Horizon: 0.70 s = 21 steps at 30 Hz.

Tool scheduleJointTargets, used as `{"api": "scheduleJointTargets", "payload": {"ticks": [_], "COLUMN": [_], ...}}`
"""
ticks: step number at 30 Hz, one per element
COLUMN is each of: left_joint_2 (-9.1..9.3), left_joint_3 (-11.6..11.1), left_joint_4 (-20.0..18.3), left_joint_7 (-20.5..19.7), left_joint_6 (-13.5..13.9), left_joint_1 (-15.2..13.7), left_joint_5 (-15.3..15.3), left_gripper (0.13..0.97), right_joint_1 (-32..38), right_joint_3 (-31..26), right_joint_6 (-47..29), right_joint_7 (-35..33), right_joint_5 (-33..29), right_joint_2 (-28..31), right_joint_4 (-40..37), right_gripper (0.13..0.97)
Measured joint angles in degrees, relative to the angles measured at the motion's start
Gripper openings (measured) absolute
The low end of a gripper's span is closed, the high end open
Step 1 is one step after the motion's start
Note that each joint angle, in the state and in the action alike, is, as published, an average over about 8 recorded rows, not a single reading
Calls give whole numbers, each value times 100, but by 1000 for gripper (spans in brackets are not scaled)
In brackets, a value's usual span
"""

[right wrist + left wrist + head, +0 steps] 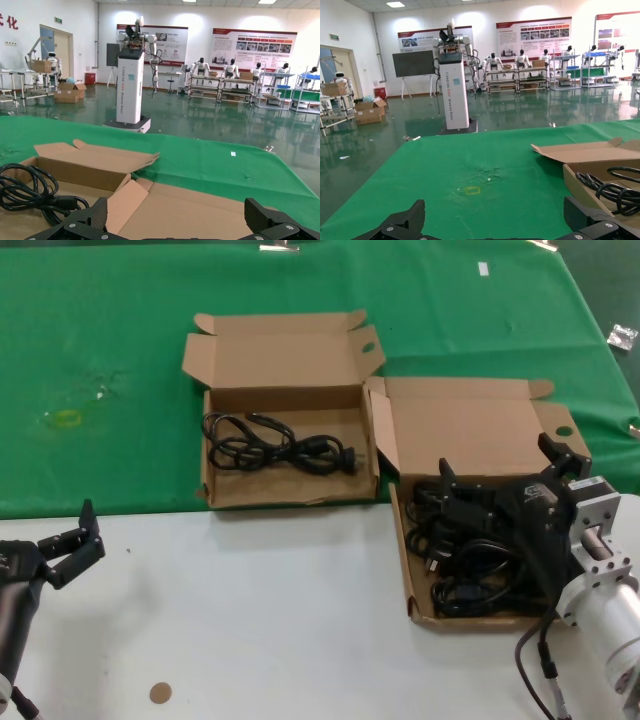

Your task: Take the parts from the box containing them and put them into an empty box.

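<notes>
Right pincer (500, 480) sits low over the box containing them (470, 415), fingers spread wide apart, nothing between them. It hovers at the far end of the heap of parts (470, 565) (black cords, tangled; heap's long axis runs near-to-far along the box). Lid stands back, round hole in its right flap.

The other box (285, 365) lies just left of it, corners touching, on the green cloth (110, 350). It holds one cord bundle (275, 445), long axis left-to-right, plug end pointing right.

Left pincer (72, 540) is parked over the white surface (270, 610) near-left, fingers apart, holding nothing.
</notes>
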Motion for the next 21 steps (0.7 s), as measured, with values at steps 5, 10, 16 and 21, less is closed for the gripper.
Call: {"api": "scheduleJointTargets", "payload": {"ticks": [5, 10, 16, 21], "left_joint_2": [0, 0, 0, 0], "left_joint_3": [0, 0, 0, 0], "left_joint_4": [0, 0, 0, 0], "left_joint_7": [0, 0, 0, 0], "left_joint_6": [0, 0, 0, 0], "left_joint_1": [0, 0, 0, 0], "left_joint_5": [0, 0, 0, 0], "left_gripper": [966, 966, 966, 966], "right_joint_1": [0, 0, 0, 0], "right_joint_3": [0, 0, 0, 0], "right_joint_6": [0, 0, 0, 0], "right_joint_7": [0, 0, 0, 0], "right_joint_5": [0, 0, 0, 0], "right_joint_2": [0, 0, 0, 0], "right_joint_4": [0, 0, 0, 0], "right_gripper": [966, 966, 966, 966]}}
